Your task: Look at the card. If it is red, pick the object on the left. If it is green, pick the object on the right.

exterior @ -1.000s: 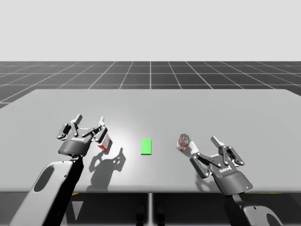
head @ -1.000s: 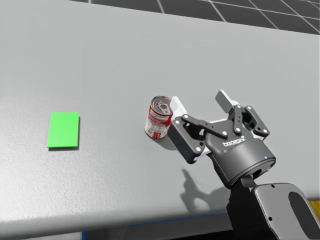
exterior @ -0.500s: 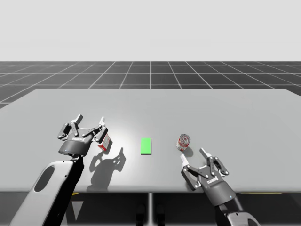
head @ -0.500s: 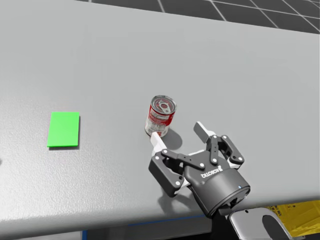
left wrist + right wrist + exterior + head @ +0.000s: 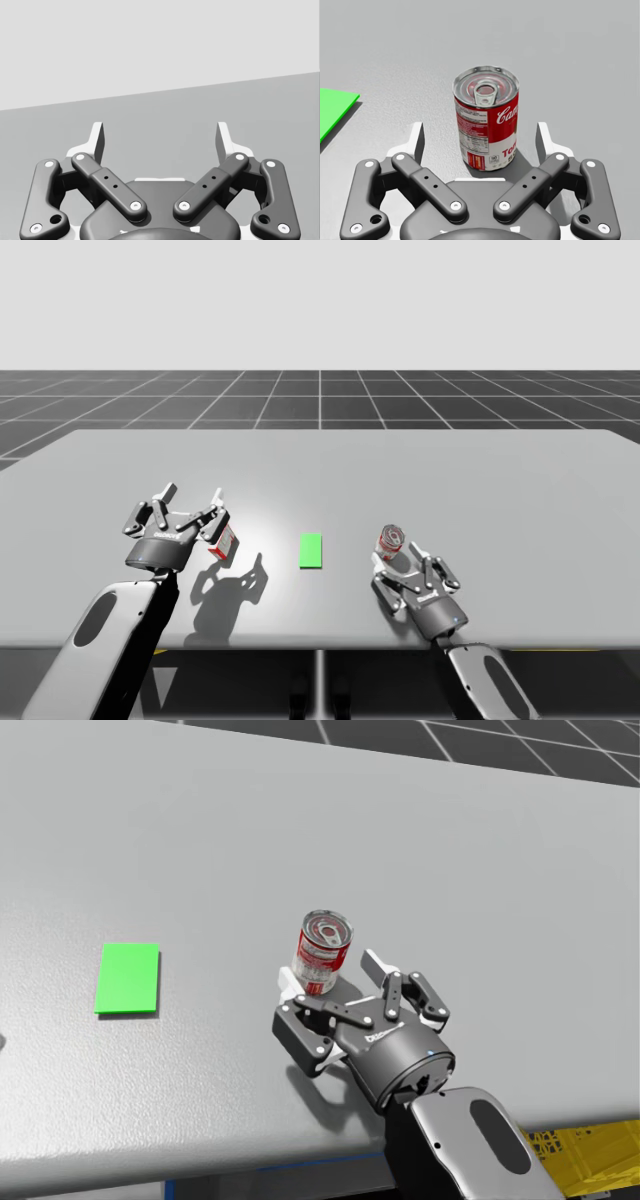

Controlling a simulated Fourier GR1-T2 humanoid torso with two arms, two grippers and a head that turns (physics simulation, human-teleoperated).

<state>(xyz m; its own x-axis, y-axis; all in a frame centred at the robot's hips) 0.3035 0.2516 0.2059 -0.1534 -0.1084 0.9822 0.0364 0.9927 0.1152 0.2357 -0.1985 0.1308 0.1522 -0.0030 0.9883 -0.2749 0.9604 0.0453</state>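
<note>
Green card [image 5: 311,550] means the right object, and your right end effector [image 5: 479,136] has swung in from beside the can [image 5: 486,117], which stands on the bench [image 5: 570,50] between its wide-open fingers [image 5: 416,142], ungripped.

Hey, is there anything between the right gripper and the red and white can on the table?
Nothing visible does. The card is green, and the red and white can stands upright between the open fingers of the right gripper, with a gap on each side.
</note>
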